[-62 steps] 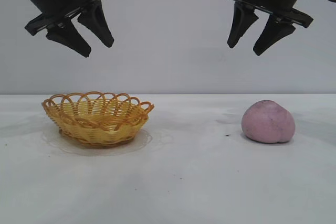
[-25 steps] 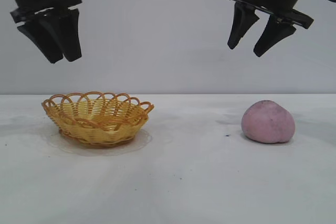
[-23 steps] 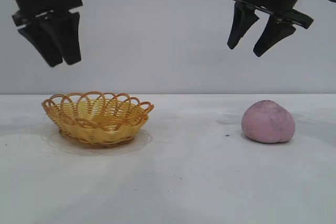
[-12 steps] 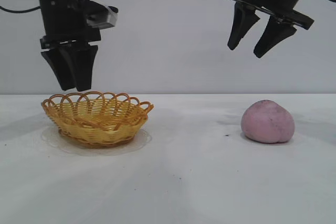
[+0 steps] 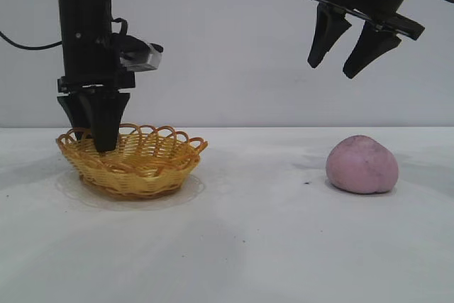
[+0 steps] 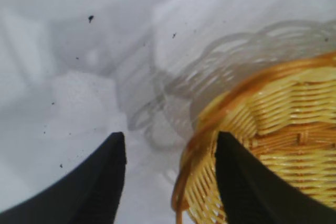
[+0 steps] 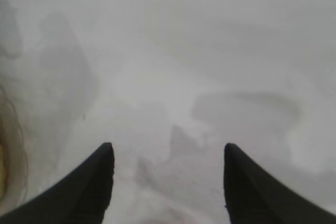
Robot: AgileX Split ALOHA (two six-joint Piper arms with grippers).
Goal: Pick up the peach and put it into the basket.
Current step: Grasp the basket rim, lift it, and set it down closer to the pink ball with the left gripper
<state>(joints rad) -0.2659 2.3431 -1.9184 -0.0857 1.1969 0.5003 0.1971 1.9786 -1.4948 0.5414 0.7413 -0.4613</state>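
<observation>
The pink-mauve peach (image 5: 362, 165) sits on the white table at the right. The yellow wicker basket (image 5: 149, 164) with its orange looped rim sits at the left. My left gripper (image 5: 103, 143) points straight down at the basket's far left rim; in the left wrist view it (image 6: 170, 142) is open, one finger over the basket's (image 6: 273, 129) inside and the other outside, the rim between them. My right gripper (image 5: 346, 62) hangs open and empty, high above the peach; the right wrist view shows it (image 7: 168, 153) over bare table.
The white table (image 5: 255, 246) stretches wide between basket and peach. A plain grey wall stands behind.
My left arm has turned to point straight down and come down from high up to the basket's left rim. My right arm, the peach and the basket have not moved.
</observation>
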